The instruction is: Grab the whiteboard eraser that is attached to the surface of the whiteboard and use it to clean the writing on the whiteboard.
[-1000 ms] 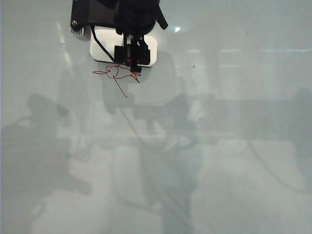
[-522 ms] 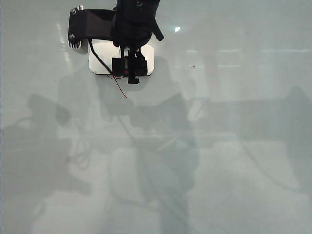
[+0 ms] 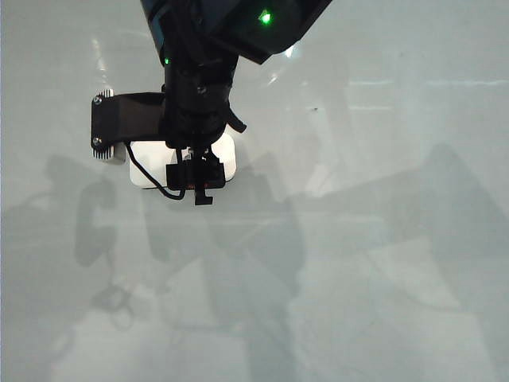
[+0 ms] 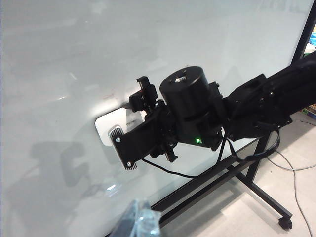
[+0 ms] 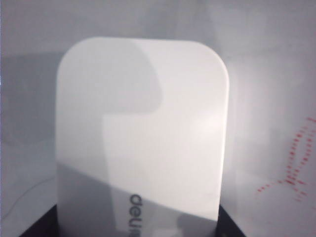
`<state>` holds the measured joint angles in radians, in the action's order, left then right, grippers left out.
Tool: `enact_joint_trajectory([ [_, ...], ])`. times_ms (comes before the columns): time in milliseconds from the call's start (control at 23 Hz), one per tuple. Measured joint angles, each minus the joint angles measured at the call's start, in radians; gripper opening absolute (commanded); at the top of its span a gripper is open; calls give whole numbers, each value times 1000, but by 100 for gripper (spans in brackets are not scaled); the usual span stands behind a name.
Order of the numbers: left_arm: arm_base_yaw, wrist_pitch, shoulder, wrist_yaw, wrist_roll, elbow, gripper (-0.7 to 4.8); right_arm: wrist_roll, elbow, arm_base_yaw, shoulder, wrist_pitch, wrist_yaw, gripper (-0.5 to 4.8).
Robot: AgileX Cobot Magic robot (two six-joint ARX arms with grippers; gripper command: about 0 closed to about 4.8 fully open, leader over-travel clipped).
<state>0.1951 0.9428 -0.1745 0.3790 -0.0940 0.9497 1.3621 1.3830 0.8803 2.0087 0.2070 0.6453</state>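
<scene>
Upper left of the whiteboard [image 3: 382, 239], the right gripper [image 3: 196, 177] sat clamped on the whiteboard eraser [image 3: 143, 171], pressed flat to the surface. Faint red traces of the writing [image 5: 291, 163] showed just beside the eraser in the right wrist view. Left gripper [image 4: 140, 222]: only a blurred tip visible, closed and empty.

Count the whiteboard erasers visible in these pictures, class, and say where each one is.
1. The whiteboard eraser lies flat against the whiteboard, left of centre in the exterior view, held by the right end effector. No other shows; the arm hides some board.
</scene>
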Motion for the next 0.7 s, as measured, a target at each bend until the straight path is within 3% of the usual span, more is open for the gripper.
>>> enact_joint_trajectory([
  [348, 0, 0, 0, 0, 0, 0, -5, 35, 2, 7, -29, -4, 85, 305],
  [696, 0, 0, 0, 0, 0, 0, -5, 51, 106, 11, -126, -10, 94, 305],
])
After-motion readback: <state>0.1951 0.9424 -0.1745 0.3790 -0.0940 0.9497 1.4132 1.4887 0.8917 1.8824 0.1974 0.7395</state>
